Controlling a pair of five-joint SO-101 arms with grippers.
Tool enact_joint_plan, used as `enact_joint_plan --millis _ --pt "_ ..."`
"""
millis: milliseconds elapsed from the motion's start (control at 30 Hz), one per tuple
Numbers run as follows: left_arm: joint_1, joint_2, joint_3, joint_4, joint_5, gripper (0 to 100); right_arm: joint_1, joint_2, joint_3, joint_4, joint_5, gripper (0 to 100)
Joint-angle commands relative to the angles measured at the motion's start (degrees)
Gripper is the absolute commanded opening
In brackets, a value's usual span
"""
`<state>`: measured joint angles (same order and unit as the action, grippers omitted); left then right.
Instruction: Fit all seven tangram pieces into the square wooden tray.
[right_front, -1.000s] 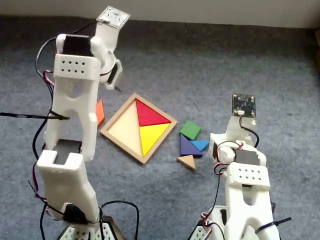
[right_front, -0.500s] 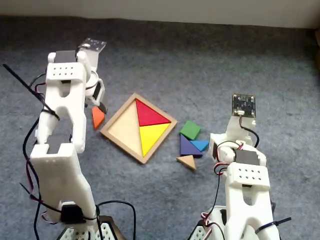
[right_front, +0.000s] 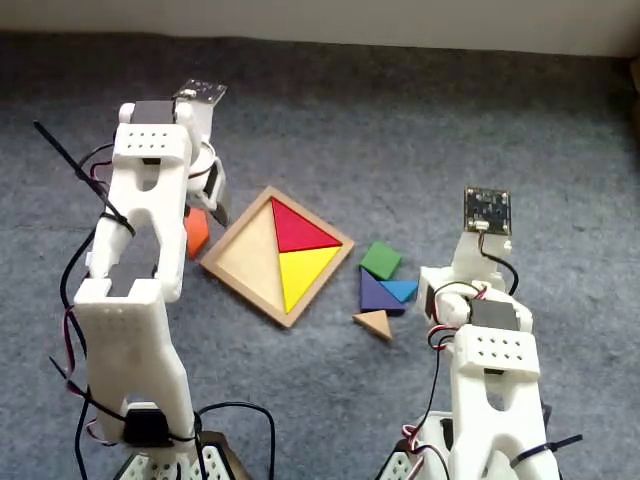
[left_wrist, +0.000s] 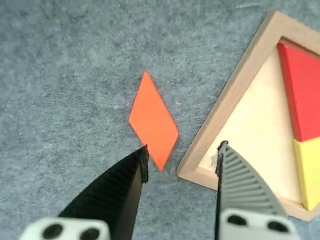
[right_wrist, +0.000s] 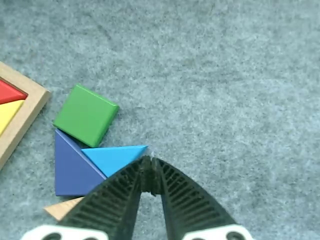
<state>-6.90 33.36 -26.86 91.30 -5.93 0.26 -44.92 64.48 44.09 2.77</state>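
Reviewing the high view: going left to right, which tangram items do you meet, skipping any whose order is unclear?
orange piece → square wooden tray → green square

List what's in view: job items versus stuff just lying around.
Job:
- wooden tray, holding the red triangle and yellow triangle
- orange parallelogram, beside the tray
- green square
- dark blue triangle
- light blue triangle
- tan triangle

Not job:
- grey carpet
- arm cables
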Motion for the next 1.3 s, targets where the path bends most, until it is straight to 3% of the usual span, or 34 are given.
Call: enact_joint_plan --millis 0,133,433,733,867,1067,1267 --pt "-1.1 -1.8 -2.95 3.08 0.62 23 -0.48 -1.19 -0.31 -0.57 0.44 4.0" --pt "-2.95 -7.34 -1.54 3.52 0.62 23 -2.24 -1.19 -0.31 -0.4 0.18 12.4" --pt "-4.26 -18.33 12.44 2.37 1.85 23 -2.59 -1.1 -0.66 1.98 0.44 12.7" --pt "-8.4 -39.6 40.92 -13.54 3.34 23 -12.0 -1.01 -12.35 14.37 2.99 19.0" --pt "-8.84 -48.92 54.11 -19.96 3.52 23 -15.16 -1.01 -16.13 15.25 2.81 21.0" --pt "-12.97 -54.81 65.27 -26.64 6.15 23 -20.44 1.19 -17.01 11.74 -8.7 27.2" --pt "-14.11 -54.81 71.69 -30.59 7.47 23 -20.53 16.13 -23.25 6.81 -16.53 27.9"
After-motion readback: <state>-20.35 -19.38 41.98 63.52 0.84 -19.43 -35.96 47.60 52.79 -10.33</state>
